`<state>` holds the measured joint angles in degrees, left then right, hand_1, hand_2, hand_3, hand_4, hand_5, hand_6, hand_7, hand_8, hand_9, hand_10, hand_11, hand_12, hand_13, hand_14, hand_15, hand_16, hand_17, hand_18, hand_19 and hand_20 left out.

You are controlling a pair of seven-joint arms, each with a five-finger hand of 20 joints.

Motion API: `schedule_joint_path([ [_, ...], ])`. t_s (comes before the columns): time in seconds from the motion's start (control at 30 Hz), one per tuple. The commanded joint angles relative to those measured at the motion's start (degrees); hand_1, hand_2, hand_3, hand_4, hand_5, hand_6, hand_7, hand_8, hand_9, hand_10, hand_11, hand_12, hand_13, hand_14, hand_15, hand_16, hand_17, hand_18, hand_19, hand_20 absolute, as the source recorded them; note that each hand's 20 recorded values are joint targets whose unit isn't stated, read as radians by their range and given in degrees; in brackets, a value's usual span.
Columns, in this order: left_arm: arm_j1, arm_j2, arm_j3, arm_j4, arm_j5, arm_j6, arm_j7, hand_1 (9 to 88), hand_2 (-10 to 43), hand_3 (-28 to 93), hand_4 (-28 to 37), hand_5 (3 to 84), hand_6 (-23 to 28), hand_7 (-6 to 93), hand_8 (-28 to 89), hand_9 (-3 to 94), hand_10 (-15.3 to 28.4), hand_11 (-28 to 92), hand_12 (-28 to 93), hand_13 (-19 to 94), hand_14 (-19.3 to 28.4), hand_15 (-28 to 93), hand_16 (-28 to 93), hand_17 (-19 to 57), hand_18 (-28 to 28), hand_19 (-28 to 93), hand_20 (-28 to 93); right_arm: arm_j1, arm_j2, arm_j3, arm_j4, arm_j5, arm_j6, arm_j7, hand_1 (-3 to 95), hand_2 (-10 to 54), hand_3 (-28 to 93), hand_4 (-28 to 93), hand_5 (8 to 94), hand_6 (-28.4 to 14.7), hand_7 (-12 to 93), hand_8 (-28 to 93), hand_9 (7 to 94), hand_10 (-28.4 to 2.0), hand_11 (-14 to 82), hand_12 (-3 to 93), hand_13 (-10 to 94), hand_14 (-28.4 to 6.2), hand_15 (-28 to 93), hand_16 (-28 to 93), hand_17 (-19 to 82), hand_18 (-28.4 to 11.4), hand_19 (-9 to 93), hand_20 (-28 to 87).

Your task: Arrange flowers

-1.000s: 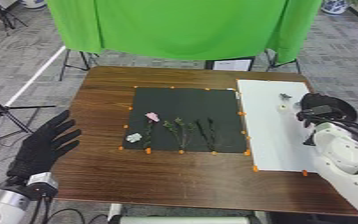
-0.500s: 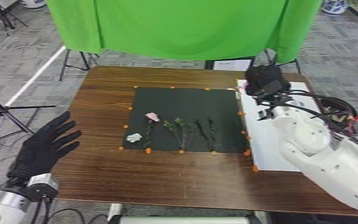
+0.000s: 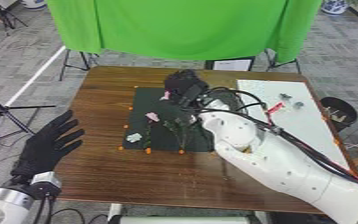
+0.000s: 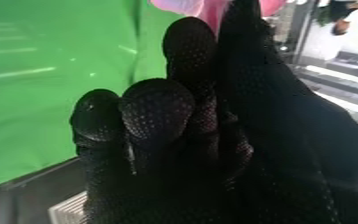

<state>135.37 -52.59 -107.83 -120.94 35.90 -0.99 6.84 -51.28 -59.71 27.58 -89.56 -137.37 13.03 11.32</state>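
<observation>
There are two pink flowers (image 3: 152, 117), one white flower (image 3: 134, 137), one black mat (image 3: 146, 103), one white sheet (image 3: 302, 122) and one table (image 3: 140, 175).

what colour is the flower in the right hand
The flower is pink, clearest in the right wrist view.

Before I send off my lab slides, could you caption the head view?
Right hand holding a pink flower by the black mat's far edge; left hand open.

The right hand (image 3: 186, 84) has swung left from the black bin (image 3: 337, 105), across the white board (image 3: 304, 125), to the dark mat's (image 3: 145, 105) far edge (pink flower (image 4: 186, 6) at its fingertips now).
</observation>
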Motion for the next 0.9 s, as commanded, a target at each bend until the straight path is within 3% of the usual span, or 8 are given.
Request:
schedule_joint_path([
  [0.03, 0.0, -0.13, 0.34, 0.35, 0.04, 0.11, -0.72, 23.2, -2.4, 71, -28.3, 24.2, 3.4, 16.2, -10, 21.0, 10.7, 14, 18, 15, 15.1, 26, 1, -11.7, 18.7, 33, 9, -1.9, -1.1, -1.2, 1.5, -2.3, -3.2, -0.3, 45.7, -9.5, 87, -26, 67.1, 1.5, 57, 1, 84.1, -6.1, 27.3, 54.2, 77, -4.6, 71, 31, 40, -18.6, 93, 46],
  [0.43, -0.5, -0.06, 0.49, 0.65, 0.06, -0.05, -0.88, 23.3, -2.3, 71, -28.3, 24.2, 3.5, 16.2, -10, 21.0, 10.6, 14, 18, 15, 15.1, 26, 1, -11.7, 18.7, 33, 9, -3.2, -1.3, -1.1, 2.3, -1.6, -6.4, 1.7, 44.4, -9.5, 85, -28, 66.8, 1.7, 56, 2, 83.6, -6.0, 27.8, 53.7, 77, -4.6, 71, 31, 40, -18.4, 93, 46],
  [0.67, -0.6, 0.02, 0.58, 0.66, 0.06, -0.12, -0.78, 23.3, -2.2, 70, -28.3, 24.2, 3.5, 16.2, -10, 21.1, 10.6, 14, 18, 15, 15.0, 26, 1, -11.6, 18.6, 33, 9, -3.5, -1.9, -0.5, 2.8, -1.5, -6.8, 2.4, 37.5, -9.5, 77, -28, 65.4, 1.5, 55, 3, 77.9, -8.1, 43.2, 36.7, 76, -4.8, 71, 32, 39, -18.4, 93, 46],
  [0.9, -0.7, 0.04, 0.64, 0.72, 0.02, -0.23, -0.91, 23.2, -2.3, 71, -28.3, 24.2, 3.5, 16.2, -10, 21.0, 10.6, 14, 18, 15, 15.1, 26, 1, -11.6, 18.7, 33, 9, -3.5, -2.1, 0.0, 2.9, -1.6, -7.1, 3.6, 34.5, -9.5, 74, -28, 65.3, 2.2, 52, 3, 76.6, -8.3, 45.4, 33.1, 75, -4.8, 71, 32, 39, -18.5, 93, 46],
])
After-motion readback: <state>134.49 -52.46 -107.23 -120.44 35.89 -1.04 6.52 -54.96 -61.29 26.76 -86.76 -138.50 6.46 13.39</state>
